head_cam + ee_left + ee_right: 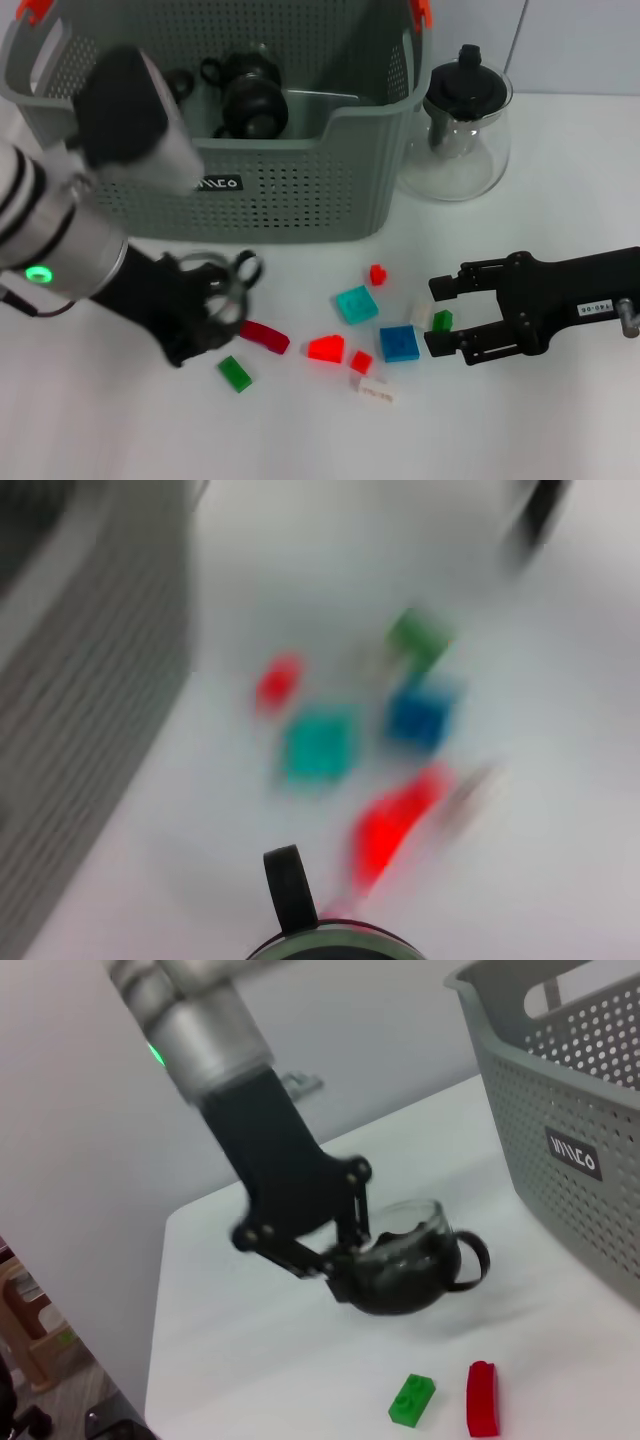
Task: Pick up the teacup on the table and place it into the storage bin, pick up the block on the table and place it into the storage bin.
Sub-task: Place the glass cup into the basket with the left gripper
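Note:
My left gripper (212, 298) is shut on the glass teacup (230, 280), low over the table in front of the storage bin (300, 190). The right wrist view shows that grip on the rim of the teacup (410, 1270), which is tilted with its dark handle pointing to the bin (570, 1110). My right gripper (436, 315) stands open at the right, with a small green block (442, 320) on the table below its fingers. A blue block (399, 342) and a teal block (356, 304) lie just left of it.
Three dark cups (250, 95) lie inside the bin. A glass teapot (462, 125) with a black lid stands right of the bin. Several loose blocks are scattered between the grippers: dark red (264, 337), green (235, 373), bright red (326, 348), white (377, 390).

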`<state>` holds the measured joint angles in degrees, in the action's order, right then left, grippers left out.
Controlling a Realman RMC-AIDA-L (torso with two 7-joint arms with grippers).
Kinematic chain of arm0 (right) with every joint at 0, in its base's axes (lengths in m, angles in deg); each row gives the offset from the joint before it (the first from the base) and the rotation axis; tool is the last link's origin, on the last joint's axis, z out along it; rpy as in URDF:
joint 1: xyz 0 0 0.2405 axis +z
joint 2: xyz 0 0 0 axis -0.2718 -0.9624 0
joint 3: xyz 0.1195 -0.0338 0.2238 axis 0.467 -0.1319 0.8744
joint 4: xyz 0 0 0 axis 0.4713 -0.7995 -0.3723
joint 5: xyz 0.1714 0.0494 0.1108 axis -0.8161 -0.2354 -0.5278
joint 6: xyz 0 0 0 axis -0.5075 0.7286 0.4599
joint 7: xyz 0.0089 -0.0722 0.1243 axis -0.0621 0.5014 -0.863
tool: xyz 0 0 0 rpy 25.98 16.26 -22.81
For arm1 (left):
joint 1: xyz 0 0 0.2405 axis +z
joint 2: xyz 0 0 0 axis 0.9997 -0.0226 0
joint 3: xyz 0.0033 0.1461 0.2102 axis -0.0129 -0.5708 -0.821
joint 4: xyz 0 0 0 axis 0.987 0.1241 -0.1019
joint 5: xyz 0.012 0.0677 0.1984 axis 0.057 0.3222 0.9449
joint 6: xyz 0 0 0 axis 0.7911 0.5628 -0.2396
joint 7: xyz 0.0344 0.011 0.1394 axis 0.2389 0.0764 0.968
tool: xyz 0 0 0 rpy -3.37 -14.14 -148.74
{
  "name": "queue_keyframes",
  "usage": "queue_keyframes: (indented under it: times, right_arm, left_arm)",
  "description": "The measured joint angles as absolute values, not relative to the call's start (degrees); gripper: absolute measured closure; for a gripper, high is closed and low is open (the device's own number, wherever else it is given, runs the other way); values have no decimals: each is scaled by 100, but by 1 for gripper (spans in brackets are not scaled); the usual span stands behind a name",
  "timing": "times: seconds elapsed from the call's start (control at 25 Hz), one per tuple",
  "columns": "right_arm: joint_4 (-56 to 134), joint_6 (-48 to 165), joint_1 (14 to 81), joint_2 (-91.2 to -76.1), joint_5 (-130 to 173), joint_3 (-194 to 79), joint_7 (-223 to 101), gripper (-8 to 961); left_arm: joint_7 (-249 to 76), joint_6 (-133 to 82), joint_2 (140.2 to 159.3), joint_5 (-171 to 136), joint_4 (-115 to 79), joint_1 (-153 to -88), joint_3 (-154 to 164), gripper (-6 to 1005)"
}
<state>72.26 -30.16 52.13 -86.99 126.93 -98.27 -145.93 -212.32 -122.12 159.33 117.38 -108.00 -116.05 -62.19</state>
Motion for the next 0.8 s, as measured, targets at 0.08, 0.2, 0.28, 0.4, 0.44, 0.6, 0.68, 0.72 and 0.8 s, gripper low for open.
queue_keyframes:
  times: [0.08,0.2,0.28,0.4,0.44,0.6,0.68,0.72,0.8]
  right_arm:
    - [7220,-3014,5199,-8692,12692,-9827,-14592,120]
    - [7215,-3012,5191,-8689,12691,-9787,-14592,120]
    - [7214,-3013,5189,-8689,12699,-9762,-14591,119]
    - [7213,-3021,5189,-8690,12701,-9759,-14608,119]
    - [7213,-3021,5190,-8690,12702,-9758,-14619,119]
    - [7214,-3014,5188,-8690,12700,-9757,-14630,120]
    - [7213,-3013,5188,-8693,12700,-9757,-14633,121]
    - [7213,-3013,5189,-8695,12703,-9757,-14635,121]
    - [7213,-3008,5197,-8696,12706,-9757,-14645,120]
  left_arm:
    - [-21401,-12624,15924,10995,-11020,-11780,-5768,962]
    - [-21549,-12978,15902,9898,-11192,-12172,-4886,961]
    - [-21602,-12965,15857,9535,-11205,-12527,-4289,959]
    - [-21637,-12560,15655,9488,-10940,-13144,-3709,957]
    - [-21663,-12362,15566,9548,-10804,-13305,-3661,957]
    - [-21876,-11115,15127,10285,-9819,-13836,-3765,954]
    - [-21957,-10539,14948,10761,-9123,-14106,-3800,953]
    - [-21976,-10333,14882,10964,-8778,-14233,-3816,952]
    - [-22017,-9946,14774,11369,-8075,-14487,-3864,951]
